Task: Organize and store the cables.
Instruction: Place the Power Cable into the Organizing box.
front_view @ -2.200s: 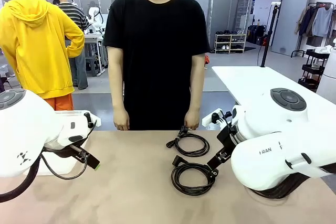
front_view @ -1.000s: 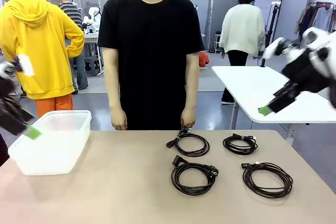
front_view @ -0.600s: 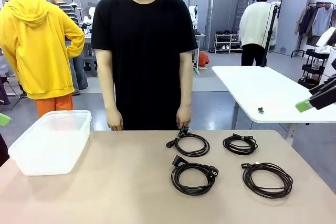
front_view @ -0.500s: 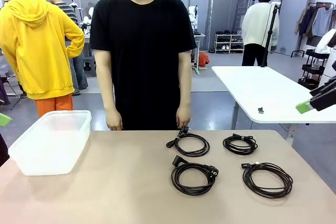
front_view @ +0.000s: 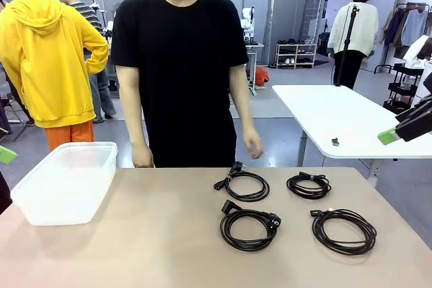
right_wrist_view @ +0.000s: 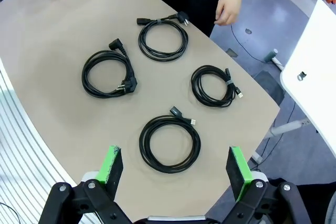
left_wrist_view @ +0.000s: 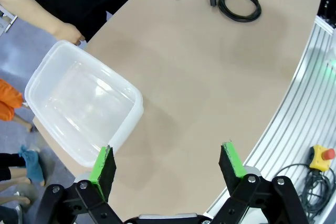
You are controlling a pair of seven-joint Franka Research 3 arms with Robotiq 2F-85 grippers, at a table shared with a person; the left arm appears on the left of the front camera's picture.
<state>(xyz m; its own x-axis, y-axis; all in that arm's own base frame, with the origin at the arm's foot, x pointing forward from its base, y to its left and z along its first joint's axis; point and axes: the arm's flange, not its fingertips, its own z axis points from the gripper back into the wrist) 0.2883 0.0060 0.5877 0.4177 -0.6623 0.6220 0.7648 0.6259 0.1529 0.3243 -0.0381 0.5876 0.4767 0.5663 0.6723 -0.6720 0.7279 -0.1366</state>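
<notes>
- Front view: the person's hand (front_view: 253,145) on the right is now lifted off the far edge of the table (front_view: 155,234), where it hung half a second ago. A passer-by in white (front_view: 362,25) has moved farther right.
- The four cables (front_view: 225,228) lie unmoved, coiled two by two right of centre. The clear tub (front_view: 67,187) sits empty at the left.
- The tabletop is plain beige. A white side table (front_view: 324,109) and a grey floor lie beyond.
- Left wrist view: the left claw (left_wrist_view: 167,156) is spread wide, holding nothing, high above the table's near edge beside the tub.
- Right wrist view: the right claw (right_wrist_view: 173,157) is wide and empty, high over the nearest right coil.
</notes>
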